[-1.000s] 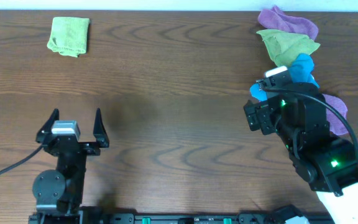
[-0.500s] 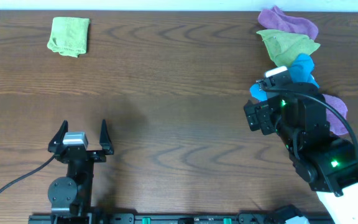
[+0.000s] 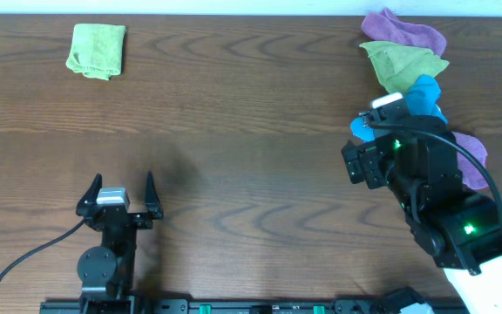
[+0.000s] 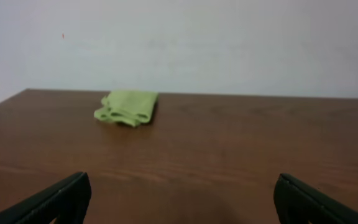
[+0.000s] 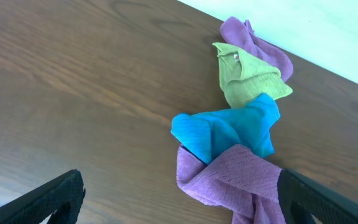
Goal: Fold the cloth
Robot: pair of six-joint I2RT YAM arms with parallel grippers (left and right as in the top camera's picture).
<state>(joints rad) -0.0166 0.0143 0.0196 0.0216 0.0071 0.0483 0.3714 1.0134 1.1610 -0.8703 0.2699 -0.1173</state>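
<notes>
The cloth (image 3: 97, 51) is sat up at 11 o'clock on the table (image 3: 251, 174), well apart from both arms and looking doubled over into a small rectangle, so the job is judged pretty much wrapped up. The left gripper (image 3: 122, 183) at 7 o'clock and the right gripper (image 5: 188, 196), by the heap of other cloths (image 3: 412, 78) at 2 o'clock, are both spread wide with nothing held. If tidying is wanted, the layered edge should be approached low from 6 o'clock.
</notes>
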